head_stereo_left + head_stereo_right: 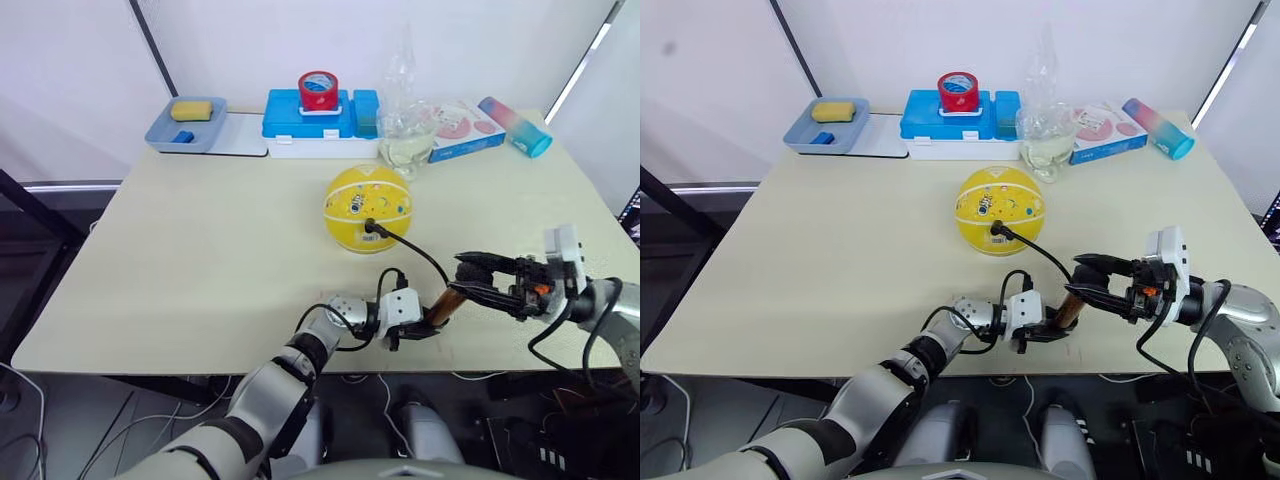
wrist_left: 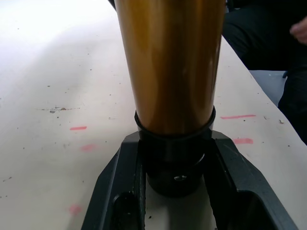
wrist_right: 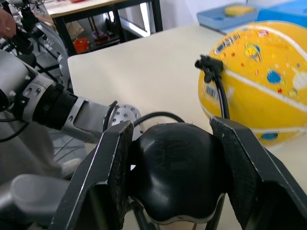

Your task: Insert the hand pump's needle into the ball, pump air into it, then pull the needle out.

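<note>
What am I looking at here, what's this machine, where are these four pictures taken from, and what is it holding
This is a humanoid robot with two arms, each ending in a gripper with two black fingers. Two pictures come from cameras in its head, looking down over a table. The other two come from cameras on its wrists, looking along the fingers.

On the table sits a yellow ball. The robot holds a hand pump between its arms: the left gripper is closed on the black cap at the lower end of the gold barrel, and the right gripper is closed on the black handle at the other end. The pump's thin black hose runs to the ball, where its fitting is plugged in.

Along the far edge stand a light blue tray, a blue box with a red tape roll on top, and a clear bag.
</note>
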You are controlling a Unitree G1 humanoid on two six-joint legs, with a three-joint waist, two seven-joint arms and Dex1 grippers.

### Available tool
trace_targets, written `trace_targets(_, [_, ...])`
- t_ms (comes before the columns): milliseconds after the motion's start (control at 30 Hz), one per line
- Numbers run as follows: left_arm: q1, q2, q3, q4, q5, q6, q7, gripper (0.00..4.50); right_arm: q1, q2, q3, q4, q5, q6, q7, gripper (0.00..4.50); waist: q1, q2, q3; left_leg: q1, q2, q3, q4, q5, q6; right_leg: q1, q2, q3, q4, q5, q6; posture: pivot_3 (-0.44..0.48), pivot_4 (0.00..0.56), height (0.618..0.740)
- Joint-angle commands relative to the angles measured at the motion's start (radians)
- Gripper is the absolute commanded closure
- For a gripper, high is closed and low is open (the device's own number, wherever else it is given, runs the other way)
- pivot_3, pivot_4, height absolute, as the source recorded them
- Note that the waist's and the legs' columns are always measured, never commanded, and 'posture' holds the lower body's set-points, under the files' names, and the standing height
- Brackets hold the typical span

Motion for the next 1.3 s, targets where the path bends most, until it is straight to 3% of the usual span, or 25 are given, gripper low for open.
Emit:
trace_targets(33, [0.023,0.031,-0.016,0.041,0.037,0.022,-0.005,3.34,-0.078,-0.083,-0.167,-0.035,0.15,0.101,-0.003,2.45,0.0,0.002,0.0,-0.001,0.0,0.001,0.0,0.0,0.0,-0.001,-0.001,0.0,0.0,0.0,0.0,0.0,0.15,0.739])
trace_targets(267, [0.023,0.028,-0.017,0.041,0.036,0.023,-0.01,3.34,-0.222,-0.208,-0.329,-0.019,0.386,0.282,-0.044,2.45,0.001,0.002,0.001,-0.002,0.0,0.001,0.0,0.0,0.0,-0.002,-0.008,-0.012,0.0,0.001,-0.001,0.0,0.15,0.739])
trace_targets(467, [0.021,0.027,-0.017,0.041,0.037,0.022,-0.013,3.34,-0.304,-0.24,-0.351,0.002,0.482,0.383,-0.116,2.45,0.001,0.004,0.003,-0.006,0.0,0.001,0.0,0.0,0.0,-0.005,-0.01,-0.015,0.0,0.001,-0.001,0.0,0.15,0.739])
trace_targets(700, [0.02,0.023,-0.017,0.042,0.035,0.023,-0.012,3.34,-0.111,-0.123,-0.122,-0.076,0.138,0.222,-0.09,2.45,0.001,0.001,0.001,-0.007,0.0,0.0,0.0,0.0,0.0,-0.004,-0.009,-0.017,-0.001,0.001,-0.001,0.0,0.15,0.739])
trace_targets(833, [0.02,0.021,-0.016,0.042,0.034,0.023,-0.008,3.34,-0.029,-0.051,0.033,-0.023,-0.087,0.05,-0.082,2.45,-0.001,0.0,0.0,-0.003,0.001,0.0,0.001,0.0,0.0,-0.002,-0.009,-0.018,0.0,0.001,-0.001,0.0,0.15,0.739])
trace_targets(967, [0.02,0.019,-0.016,0.041,0.034,0.022,-0.004,3.34,0.017,0.027,0.103,0.028,-0.172,-0.06,-0.07,2.45,0.0,-0.001,-0.001,0.002,0.002,0.0,0.001,0.0,0.0,0.002,-0.008,-0.019,0.0,-0.001,0.003,0.0,0.15,0.739])
trace_targets(1100, [0.023,0.021,-0.015,0.04,0.034,0.022,-0.002,3.34,-0.02,0.022,0.034,0.004,-0.098,-0.051,-0.043,2.45,-0.001,0.0,-0.001,0.004,0.002,0.001,0.001,0.0,0.0,0.004,-0.008,-0.019,0.001,0.001,0.0,0.0,0.15,0.739])
trace_targets(1300, [0.027,0.029,-0.017,0.041,0.036,0.02,-0.006,3.34,-0.118,-0.126,-0.151,-0.018,0.107,0.108,0.018,2.45,0.002,0.004,0.002,0.002,0.002,0.001,0.001,0.0,0.0,0.002,-0.008,-0.019,0.001,0.001,-0.001,0.0,0.15,0.739])
